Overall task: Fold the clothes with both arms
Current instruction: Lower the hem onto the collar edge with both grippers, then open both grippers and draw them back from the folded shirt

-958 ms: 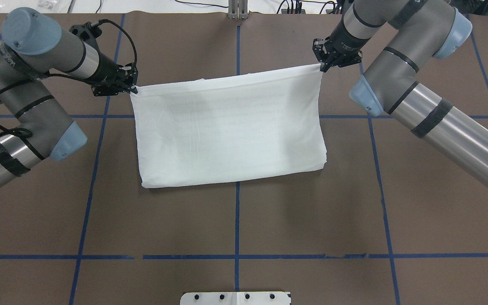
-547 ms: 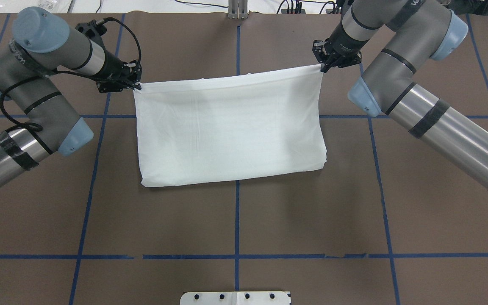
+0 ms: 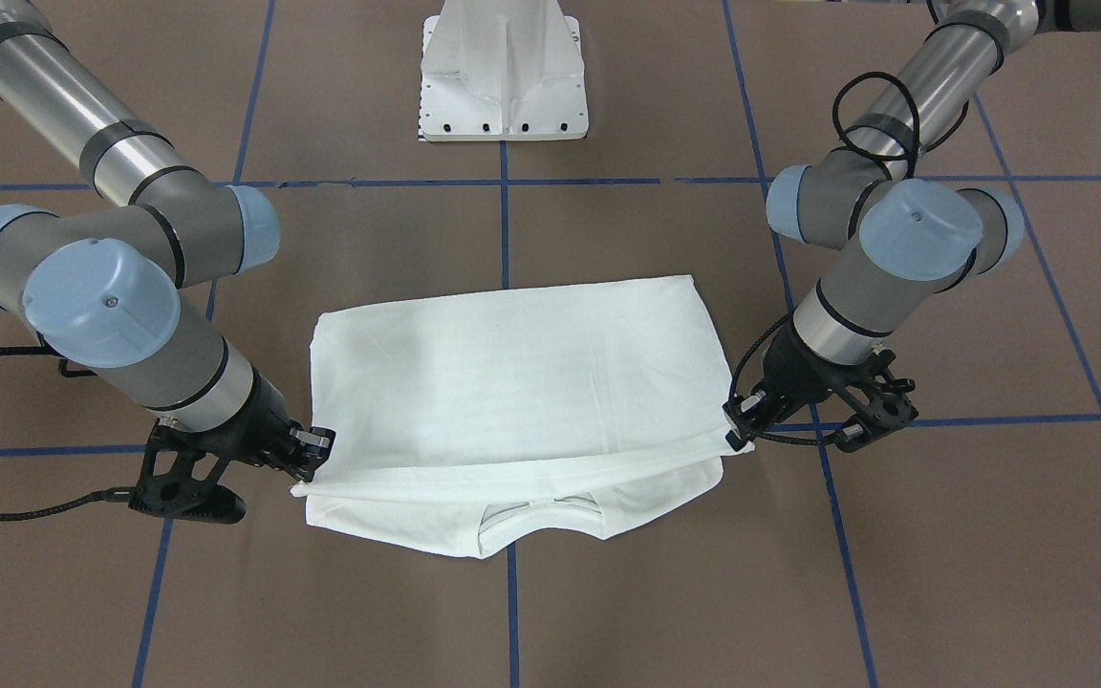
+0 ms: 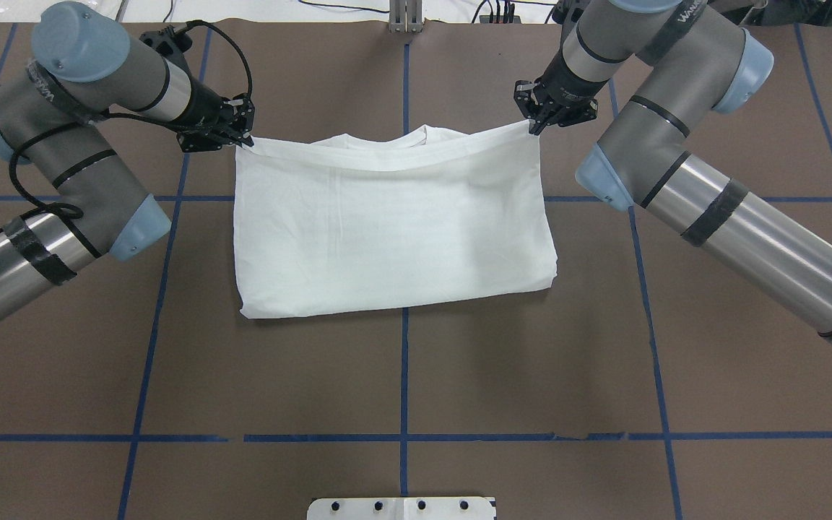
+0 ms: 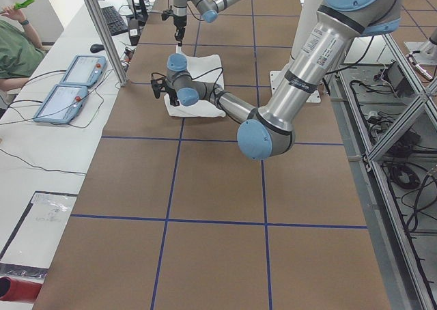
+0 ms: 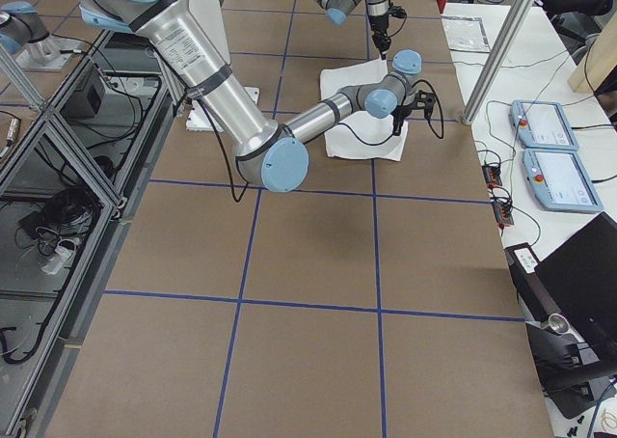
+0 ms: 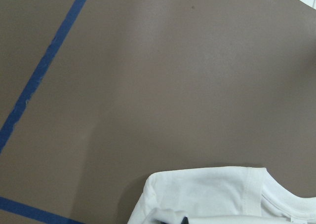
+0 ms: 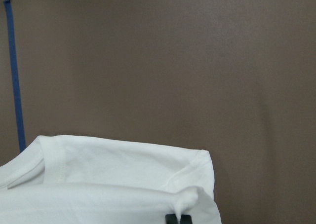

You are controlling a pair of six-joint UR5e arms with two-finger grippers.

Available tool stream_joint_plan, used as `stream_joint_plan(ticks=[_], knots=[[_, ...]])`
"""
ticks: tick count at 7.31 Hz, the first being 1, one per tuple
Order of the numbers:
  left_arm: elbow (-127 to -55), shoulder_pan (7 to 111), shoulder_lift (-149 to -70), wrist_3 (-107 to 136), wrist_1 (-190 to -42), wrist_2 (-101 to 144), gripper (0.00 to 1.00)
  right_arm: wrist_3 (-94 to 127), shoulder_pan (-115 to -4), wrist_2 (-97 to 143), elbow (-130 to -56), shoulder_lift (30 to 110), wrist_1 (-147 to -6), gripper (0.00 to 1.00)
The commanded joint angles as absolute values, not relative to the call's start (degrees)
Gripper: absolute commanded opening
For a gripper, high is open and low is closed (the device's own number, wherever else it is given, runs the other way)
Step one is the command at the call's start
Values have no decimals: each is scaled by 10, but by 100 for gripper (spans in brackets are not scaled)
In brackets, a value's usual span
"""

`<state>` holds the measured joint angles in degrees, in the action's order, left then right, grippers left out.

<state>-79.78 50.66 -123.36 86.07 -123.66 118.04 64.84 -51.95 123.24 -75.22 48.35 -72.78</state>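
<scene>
- T-shirt (image 4: 394, 231) — white, folded to a rough rectangle, lying on the brown worktop (image 4: 401, 375) with one edge held up by both end effectors. It sits midway between the worktop's left and right edges, nearer the edge far from the robot than the edge by the robot.
- Upper layer: doubled over the lower one, its free edge turned toward the far edge of the worktop. This edge runs in a nearly straight line from one end effector to the other.
- Collar (image 3: 539, 511) — the ribbed neckline and the shoulder parts of the lower layer show just beyond the held edge.
- Left end effector (image 4: 248, 140): closed, pinching the left corner of the upper layer's free edge. The wrist view shows fabric bunched at its dark fingertips.
- Right end effector (image 4: 534, 127): closed likewise, on the right corner of the same edge.
- Left arm (image 4: 91, 94) and right arm (image 4: 676, 108): each reaches in from its own side, well apart, with the shirt between them.
- Tape lines (image 4: 404, 375): a blue grid on the worktop. One line passes under the middle of the shirt.
- Pedestal base (image 3: 505, 72): white metal, at the worktop's robot-side edge, apart from the shirt.
</scene>
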Motion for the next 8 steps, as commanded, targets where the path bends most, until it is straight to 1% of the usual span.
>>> stream_joint_plan(ticks=[1,2,4,5,6,7,8], knots=[[-798,505,-1234,863,-1237,1180,59,649,-508,1230,-752,483,-727,99],[-797,505,-1236,863,-1237,1180,99,649,-508,1219,-752,486,-727,100],[-798,506,-1234,862,-1233,1179,99,643,-511,1223,-772,500,-726,100],[-802,509,-1233,862,-1231,1178,99,652,-502,1222,-816,531,-726,100],[-813,510,-1228,862,-1229,1178,99,659,-479,1218,-884,580,-728,100],[-838,511,-1219,862,-1217,1178,99,685,-452,1199,-938,629,-728,100],[-867,511,-1211,862,-1192,1178,99,710,-411,1169,-976,661,-729,100]])
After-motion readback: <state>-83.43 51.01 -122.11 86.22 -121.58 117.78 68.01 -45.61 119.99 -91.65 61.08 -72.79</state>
